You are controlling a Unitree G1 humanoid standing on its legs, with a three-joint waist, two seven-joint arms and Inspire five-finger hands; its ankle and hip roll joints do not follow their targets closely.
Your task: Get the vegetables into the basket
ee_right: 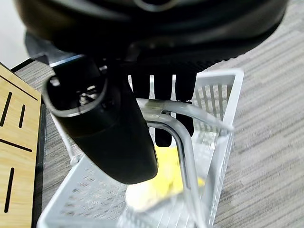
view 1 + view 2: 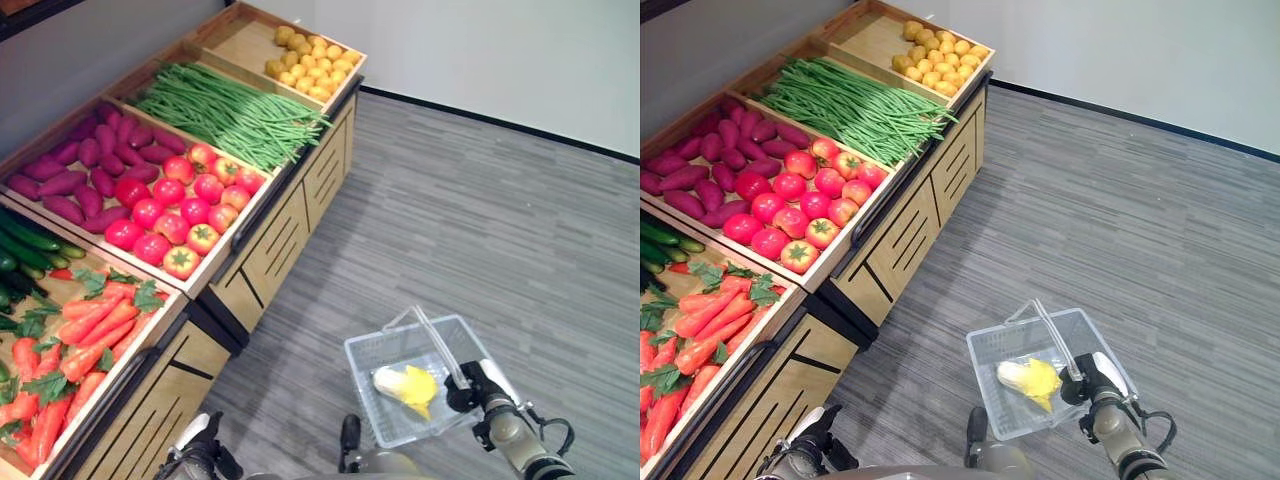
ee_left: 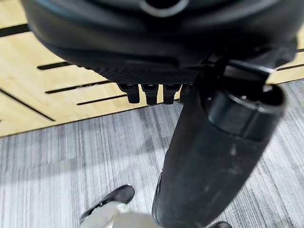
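Note:
A clear plastic basket (image 2: 365, 388) hangs over the grey floor at the lower right, with a yellow and white leafy vegetable (image 2: 408, 386) lying in it. My right hand (image 2: 470, 386) is shut on the basket's clear handle (image 1: 183, 142), and its fingers (image 1: 161, 83) curl round the bar in the right wrist view. My left hand (image 2: 195, 455) sits low at the bottom edge beside the wooden stand's front (image 3: 42, 95), its fingers (image 3: 152, 92) relaxed and holding nothing. On the stand lie carrots (image 2: 80, 340), tomatoes (image 2: 170, 215) and green beans (image 2: 230, 115).
The wooden stand (image 2: 270, 250) runs along the left, also holding purple sweet potatoes (image 2: 90, 165), cucumbers (image 2: 25, 250) and small yellow potatoes (image 2: 310, 62). Grey plank floor (image 2: 480, 220) stretches to the right up to a white wall (image 2: 500, 50).

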